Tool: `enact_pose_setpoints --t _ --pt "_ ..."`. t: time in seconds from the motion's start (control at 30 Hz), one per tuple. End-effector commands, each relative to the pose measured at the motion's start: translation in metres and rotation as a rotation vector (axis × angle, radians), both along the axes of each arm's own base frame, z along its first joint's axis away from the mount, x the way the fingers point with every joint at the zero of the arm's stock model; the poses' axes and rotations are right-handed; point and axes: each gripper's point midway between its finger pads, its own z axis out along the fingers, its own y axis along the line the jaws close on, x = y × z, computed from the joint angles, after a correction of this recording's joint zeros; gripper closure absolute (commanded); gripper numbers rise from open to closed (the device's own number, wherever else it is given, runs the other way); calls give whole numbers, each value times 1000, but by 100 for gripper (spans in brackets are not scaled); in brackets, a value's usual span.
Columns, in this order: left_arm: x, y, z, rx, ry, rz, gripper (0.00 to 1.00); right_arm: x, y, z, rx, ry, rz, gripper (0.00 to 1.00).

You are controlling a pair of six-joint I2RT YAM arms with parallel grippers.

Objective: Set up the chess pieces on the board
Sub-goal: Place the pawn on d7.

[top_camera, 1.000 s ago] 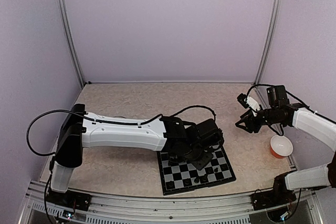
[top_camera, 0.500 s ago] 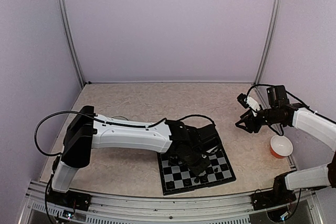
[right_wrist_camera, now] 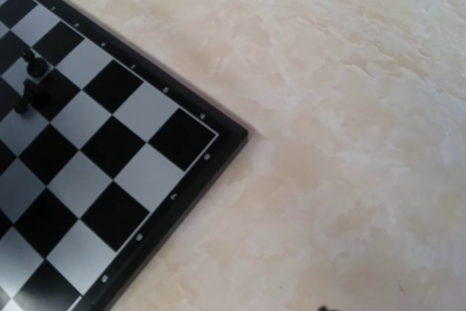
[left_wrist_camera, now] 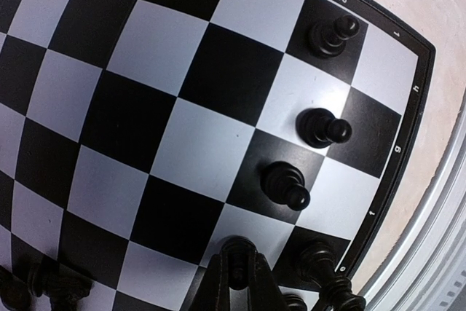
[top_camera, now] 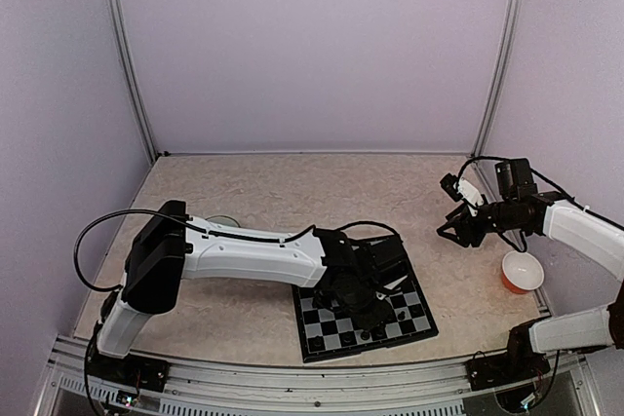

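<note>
The board (top_camera: 322,338), black and light grey checks, lies at the table's near middle. My left gripper (top_camera: 365,313) reaches over it from the left. In the left wrist view the left gripper (left_wrist_camera: 239,271) is shut on a small black chess piece (left_wrist_camera: 240,253), over a light square near the numbered edge. Three pieces (left_wrist_camera: 322,127) stand in a line along that edge, and another (left_wrist_camera: 324,271) stands beside the fingers. More pieces (left_wrist_camera: 44,282) are at the lower left. My right gripper (top_camera: 451,230) hangs open above the table, right of the board, holding nothing.
An orange bowl with a white inside (top_camera: 522,272) stands at the right, near the right arm. A pale round rim (top_camera: 222,221) peeks out behind the left arm. The right wrist view shows a board corner (right_wrist_camera: 218,140), two pieces (right_wrist_camera: 33,81) and bare beige tabletop (right_wrist_camera: 342,107).
The left arm has swung its elbow to the right and carried the gripper toward the near side of the board. The right arm has not moved.
</note>
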Motion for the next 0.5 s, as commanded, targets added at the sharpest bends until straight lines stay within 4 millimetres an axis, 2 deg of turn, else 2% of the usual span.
enact_pose_setpoints --t 0.0,0.1,0.27,0.33,0.47 --pt "1 -6 -5 -2 13 -10 89 -3 -1 -3 5 23 2 51" --pt "0 -6 -4 -1 14 -10 83 -3 -1 -3 5 22 2 52" --pt "6 -5 12 -17 -14 1 76 -3 -1 -3 5 24 2 51" --pt "10 -4 22 -30 -32 9 76 -3 -1 -3 5 24 3 51" --pt "30 0 58 -92 -93 52 71 -3 -1 -4 5 26 2 51"
